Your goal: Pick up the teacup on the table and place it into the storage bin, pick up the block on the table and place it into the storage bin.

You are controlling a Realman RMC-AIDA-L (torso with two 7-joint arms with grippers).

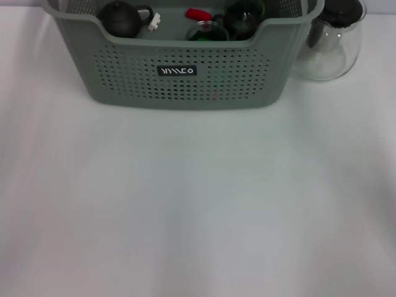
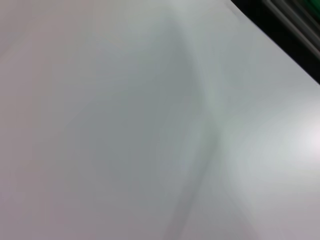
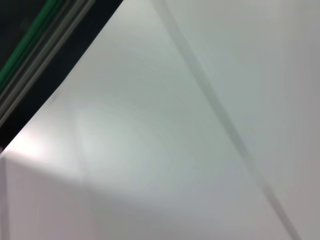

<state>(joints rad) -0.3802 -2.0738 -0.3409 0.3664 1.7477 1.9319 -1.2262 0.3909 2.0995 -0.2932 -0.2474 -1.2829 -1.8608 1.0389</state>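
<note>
Neither gripper shows up anywhere, so can't place the storage bin [image 1: 185,77] relative to them, and can't tell how their fingers stand; both wrist views only catch bare white table [image 2: 125,140] and its edge. The bin sits at the far middle of the table: grey-green, perforated front, scooped rim, small black label [image 1: 177,70]. Inside are a dark teapot [image 1: 120,18], something red [image 1: 198,13], and dark glassy bits. A glass jug [image 1: 331,40] stands just beside it, on the robot's right.
</note>
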